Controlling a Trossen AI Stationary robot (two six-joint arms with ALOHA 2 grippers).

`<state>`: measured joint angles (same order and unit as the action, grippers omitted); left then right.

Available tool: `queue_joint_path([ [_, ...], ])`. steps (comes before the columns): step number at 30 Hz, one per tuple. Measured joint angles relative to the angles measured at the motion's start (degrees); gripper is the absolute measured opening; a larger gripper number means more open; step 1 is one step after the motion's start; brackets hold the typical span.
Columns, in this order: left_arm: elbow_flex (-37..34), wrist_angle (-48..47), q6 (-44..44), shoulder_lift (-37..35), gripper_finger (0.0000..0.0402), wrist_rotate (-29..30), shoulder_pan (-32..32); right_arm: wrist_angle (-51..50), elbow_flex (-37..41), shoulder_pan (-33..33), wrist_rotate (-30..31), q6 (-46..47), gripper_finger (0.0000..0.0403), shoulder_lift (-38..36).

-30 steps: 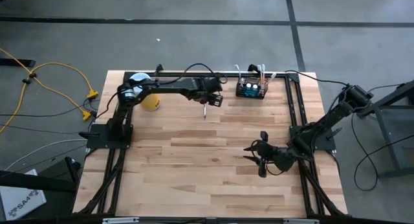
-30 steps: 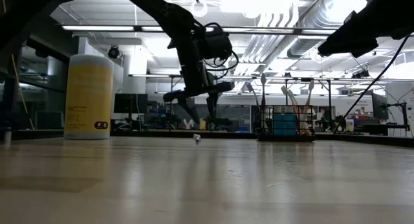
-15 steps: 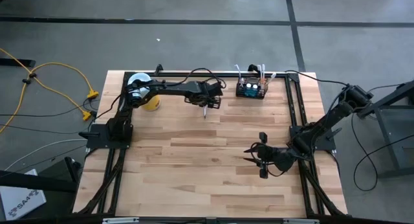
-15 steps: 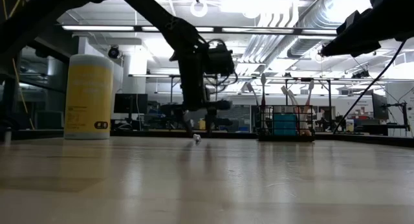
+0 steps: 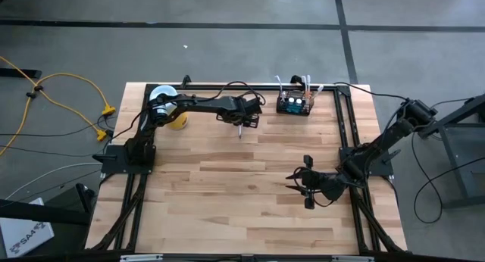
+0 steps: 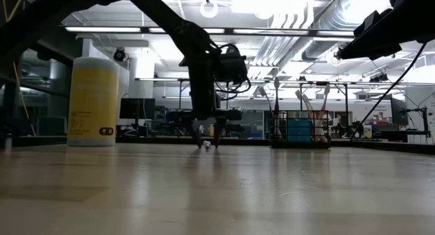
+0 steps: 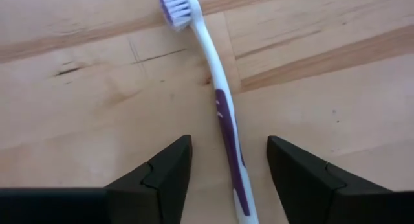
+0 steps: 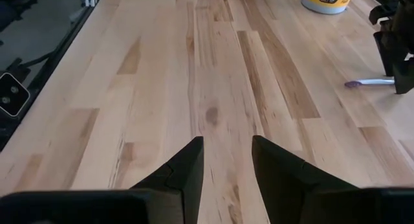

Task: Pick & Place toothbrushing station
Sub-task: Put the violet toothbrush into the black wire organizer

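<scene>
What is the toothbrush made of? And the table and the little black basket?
The toothbrush looks like smooth, glossy plastic, white with a purple grip and soft bristles. The table looks like pale wood: you can see planks, grain lines and darker streaks. The basket seems to be thin black metal wire, though it is too far off to be sure. The left end effector is open around the toothbrush.

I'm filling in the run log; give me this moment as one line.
left pincer: open, down astride toothbrush on table | right pincer: open, idle near right edge | basket: far edge, untouched
</scene>
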<state>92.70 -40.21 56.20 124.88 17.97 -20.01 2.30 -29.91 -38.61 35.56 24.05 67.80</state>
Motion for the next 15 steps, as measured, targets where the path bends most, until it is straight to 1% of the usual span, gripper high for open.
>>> queue_joint_path([
  [2, 0.0, 0.2, 0.0, 0.0, 0.0176, 0.2, -0.1, 0.1, 0.0, 0.0, 0.0, 0.0, 0.0122, 0.0],
  [9, -0.1, 1.3, -0.2, 0.1, 0.0091, 0.4, -0.5, 0.1, 0.0, 0.0, 0.0, -0.1, 0.0122, 0.0],
  [15, -0.1, 1.6, -1.0, 0.1, 0.0042, -1.0, -0.9, 0.1, 0.0, 0.0, 0.0, -0.1, 0.0122, 0.0],
])
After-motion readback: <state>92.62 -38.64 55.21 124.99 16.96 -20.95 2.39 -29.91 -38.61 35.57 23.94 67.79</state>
